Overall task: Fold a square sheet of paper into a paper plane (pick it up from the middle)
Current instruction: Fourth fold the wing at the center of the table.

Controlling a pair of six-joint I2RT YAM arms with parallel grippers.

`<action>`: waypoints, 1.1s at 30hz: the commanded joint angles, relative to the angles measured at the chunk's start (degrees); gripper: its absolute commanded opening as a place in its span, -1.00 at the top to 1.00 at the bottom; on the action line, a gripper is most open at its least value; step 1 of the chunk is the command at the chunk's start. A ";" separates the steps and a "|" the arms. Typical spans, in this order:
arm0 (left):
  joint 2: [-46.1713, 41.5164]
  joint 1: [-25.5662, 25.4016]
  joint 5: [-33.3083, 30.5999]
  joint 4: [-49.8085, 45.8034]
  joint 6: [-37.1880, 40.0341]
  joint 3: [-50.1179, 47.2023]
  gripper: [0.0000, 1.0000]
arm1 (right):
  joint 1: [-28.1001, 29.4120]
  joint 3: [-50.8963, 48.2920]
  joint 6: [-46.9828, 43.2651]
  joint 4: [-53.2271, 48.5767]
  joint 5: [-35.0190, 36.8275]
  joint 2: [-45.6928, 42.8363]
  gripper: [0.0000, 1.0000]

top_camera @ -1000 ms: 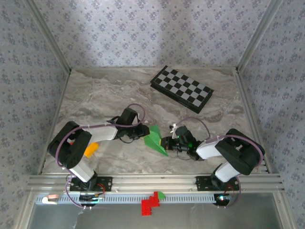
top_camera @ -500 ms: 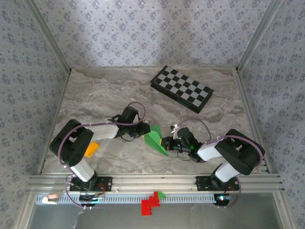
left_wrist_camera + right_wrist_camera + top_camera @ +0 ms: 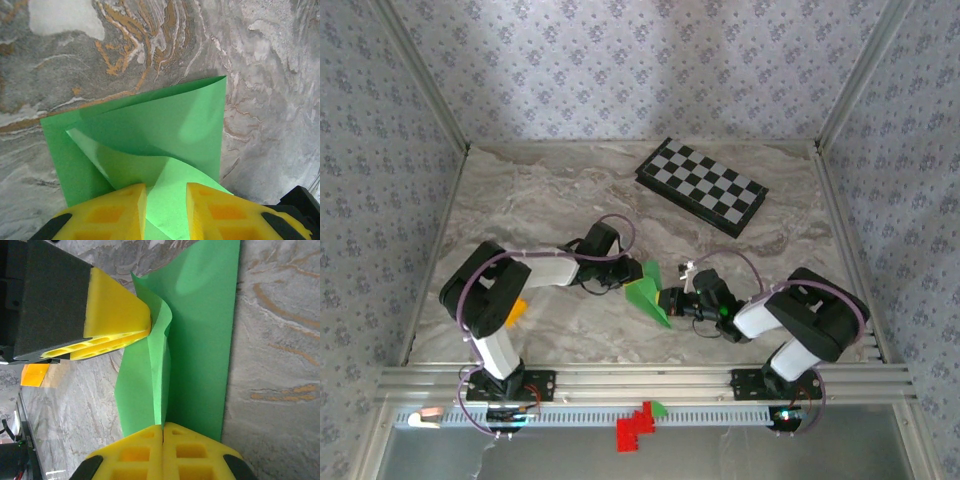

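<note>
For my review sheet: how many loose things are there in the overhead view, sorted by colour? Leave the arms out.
Green: 2, the folded paper and a small green piece near the front edge
Orange: 1, a block, partly hidden by the left arm
Red: 1, a cluster of red pieces
Black-and-white: 1, the checkerboard
Total: 5

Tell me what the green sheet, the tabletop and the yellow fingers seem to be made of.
Green sheet: thin matte paper; it holds creases and curls at a fold.
Tabletop: marble-look surface with grey and rust veins, possibly printed laminate rather than stone.
Left end effector's fingers: yellow plastic, likely moulded or printed, with open lattice cells.
</note>
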 commanded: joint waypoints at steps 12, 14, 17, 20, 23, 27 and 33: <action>2.70 -0.46 0.03 -1.23 2.77 0.91 0.46 | 0.38 -0.73 0.37 -1.61 2.22 0.34 0.83; 2.63 -0.38 -0.14 -1.56 2.92 0.82 0.46 | 0.29 -0.80 0.15 -2.62 2.17 -0.57 0.79; 2.54 -0.43 -0.25 -2.00 3.25 0.86 0.47 | 0.00 -0.73 -0.67 -5.43 2.65 -2.96 0.72; 2.52 -0.46 -0.33 -2.33 3.55 0.85 0.46 | -0.43 -0.62 -1.69 -9.03 3.00 -6.04 0.64; 2.54 -0.46 -0.34 -2.38 3.65 0.76 0.47 | -0.92 -0.53 -2.91 -13.43 3.48 -9.71 0.57; 2.45 -0.45 -0.34 -2.38 3.62 0.74 0.47 | -1.15 -0.48 -5.30 -20.90 5.31 -17.22 0.50; 2.54 -0.46 -0.19 -2.38 3.53 0.82 0.47 | 5.51 4.14 -12.13 -37.21 10.11 -28.68 0.61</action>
